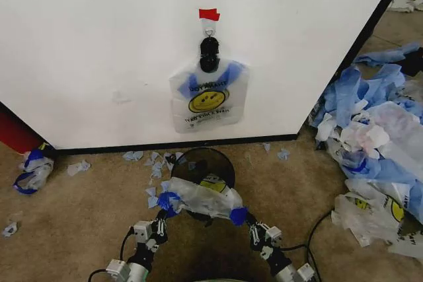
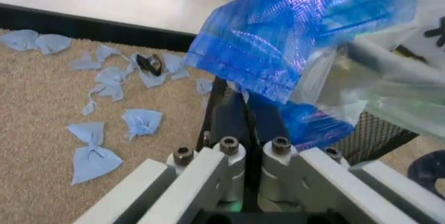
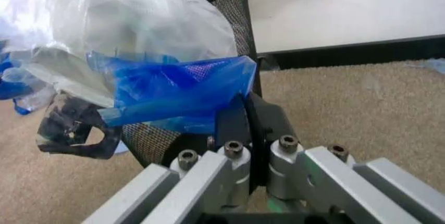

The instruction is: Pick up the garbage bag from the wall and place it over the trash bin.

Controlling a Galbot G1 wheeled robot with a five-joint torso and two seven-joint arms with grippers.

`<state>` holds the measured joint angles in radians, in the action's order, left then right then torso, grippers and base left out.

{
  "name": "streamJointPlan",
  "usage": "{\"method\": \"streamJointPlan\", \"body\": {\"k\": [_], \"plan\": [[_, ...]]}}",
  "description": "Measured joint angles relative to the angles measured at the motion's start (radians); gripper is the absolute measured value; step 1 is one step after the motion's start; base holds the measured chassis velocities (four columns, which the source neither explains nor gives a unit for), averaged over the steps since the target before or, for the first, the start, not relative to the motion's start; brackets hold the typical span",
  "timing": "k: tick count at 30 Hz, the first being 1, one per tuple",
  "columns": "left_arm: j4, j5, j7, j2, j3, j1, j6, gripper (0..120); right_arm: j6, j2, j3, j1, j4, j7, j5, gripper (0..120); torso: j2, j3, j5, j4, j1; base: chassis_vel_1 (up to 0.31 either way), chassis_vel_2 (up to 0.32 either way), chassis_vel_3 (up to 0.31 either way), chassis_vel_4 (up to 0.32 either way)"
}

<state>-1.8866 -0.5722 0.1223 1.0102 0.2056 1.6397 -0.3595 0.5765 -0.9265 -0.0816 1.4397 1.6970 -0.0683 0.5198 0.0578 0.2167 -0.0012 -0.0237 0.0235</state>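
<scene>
— Where's the garbage bag [image 1: 203,197] relative to each claw?

— Stretched between them over the trash bin [image 1: 201,163]. The left claw [image 1: 163,211] is clamped on one blue handle [image 2: 306,31], the right claw [image 1: 244,219] on the other [image 3: 174,91].

— What do the wrist views add?

— Closed fingers pinching blue plastic, mesh just beyond. The head view alone shows another smiley bag [image 1: 209,97] hanging from the clip [image 1: 209,54] on the wall [image 1: 99,44], beyond both claws.

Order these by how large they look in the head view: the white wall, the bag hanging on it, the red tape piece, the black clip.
1. The wall, by far.
2. The hanging bag.
3. The black clip.
4. The red tape, clearly smaller than the clip.
</scene>
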Motion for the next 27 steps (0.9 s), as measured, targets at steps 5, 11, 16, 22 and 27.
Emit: {"method": "streamJointPlan", "body": {"k": [5, 11, 16, 22, 27], "plan": [[0.034, 0.006, -0.003, -0.009, -0.001, -0.012, -0.006, 0, 0.002, 0.006, 0.005, -0.014, -0.021, 0.002, -0.003, 0, 0.000, 0.000, 0.0000, 0.0000, 0.000, 0.000, 0.000, 0.000, 0.000], [0.040, 0.005, -0.002, -0.010, -0.002, -0.029, -0.003, 0, 0.003, 0.005, 0.010, -0.029, -0.030, 0.001, -0.001, 0, 0.000, 0.000, 0.0000, 0.0000, 0.000, 0.000, 0.000, 0.000, 0.000], [0.058, 0.005, -0.002, -0.021, 0.002, -0.047, -0.003, 0, 0.003, 0.009, 0.019, -0.039, -0.032, 0.000, 0.003, 0, 0.000, 0.000, 0.0000, 0.0000, 0.000, 0.000, 0.000, 0.000, 0.000], [0.073, 0.002, -0.002, -0.030, 0.004, -0.065, -0.004, 0, 0.003, 0.016, 0.028, -0.046, -0.035, -0.001, 0.005, 0, 0.000, 0.000, -0.0001, 0.0000, 0.000, 0.000, 0.000, 0.000, 0.000], [0.056, 0.000, -0.001, -0.039, 0.009, -0.067, -0.005, 0, 0.003, 0.014, 0.030, -0.046, -0.032, -0.003, 0.006, 0, 0.000, 0.000, 0.0001, 0.0000, 0.000, 0.000, 0.000, 0.000, 0.000]]}}
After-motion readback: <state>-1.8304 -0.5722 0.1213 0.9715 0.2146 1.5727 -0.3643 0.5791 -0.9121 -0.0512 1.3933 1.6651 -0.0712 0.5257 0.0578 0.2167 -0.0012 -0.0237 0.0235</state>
